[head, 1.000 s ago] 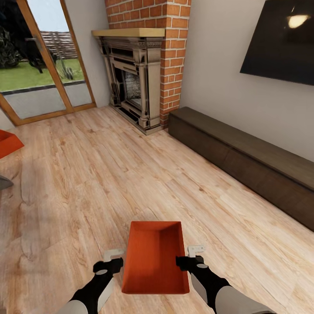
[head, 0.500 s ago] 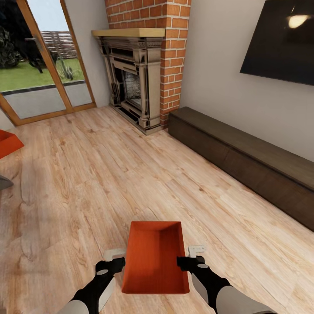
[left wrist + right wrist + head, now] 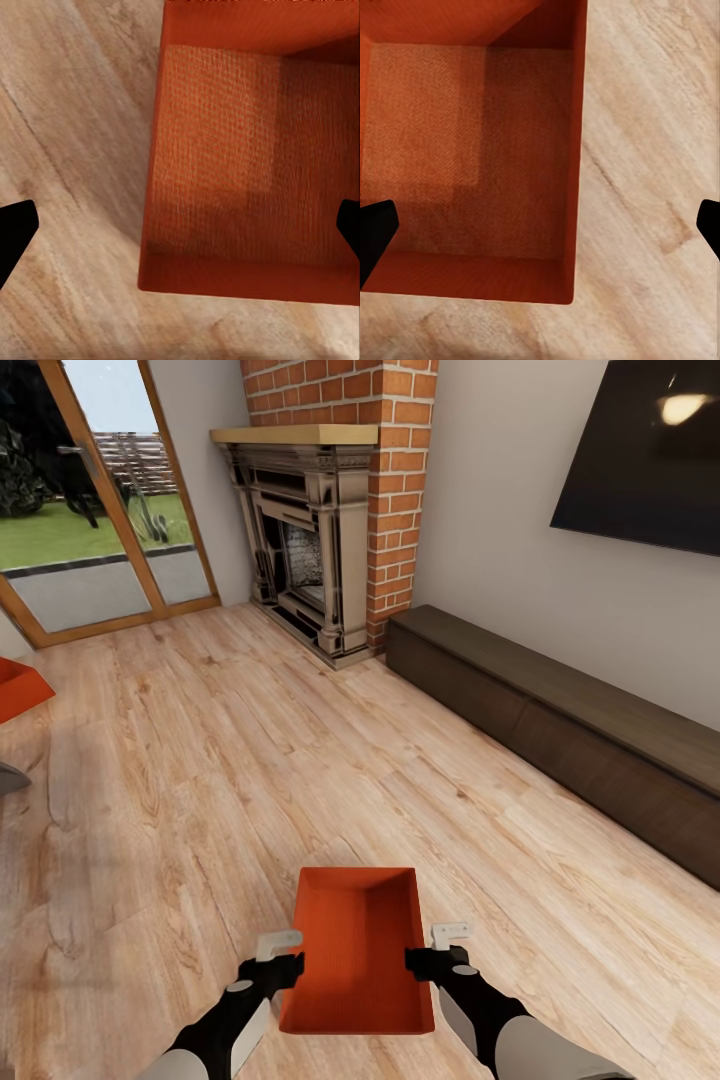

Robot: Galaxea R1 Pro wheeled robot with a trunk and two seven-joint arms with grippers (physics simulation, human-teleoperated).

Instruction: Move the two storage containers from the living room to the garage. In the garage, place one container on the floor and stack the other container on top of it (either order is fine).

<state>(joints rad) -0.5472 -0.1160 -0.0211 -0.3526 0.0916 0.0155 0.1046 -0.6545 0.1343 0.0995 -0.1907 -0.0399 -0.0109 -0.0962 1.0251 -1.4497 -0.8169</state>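
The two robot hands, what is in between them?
One orange storage container sits between the left gripper and the right gripper, seen in the head view. It is open-topped.

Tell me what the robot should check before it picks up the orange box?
1. Storage container sits between both arms: ok.
2. Left gripper fingers open over the box's wall: ok.
3. Right gripper fingers open over the opposite wall: ok.
4. Box is empty inside: ok.
5. Fingers low enough to pinch the walls: cannot tell.
6. Second container in sight at the far left: ok.
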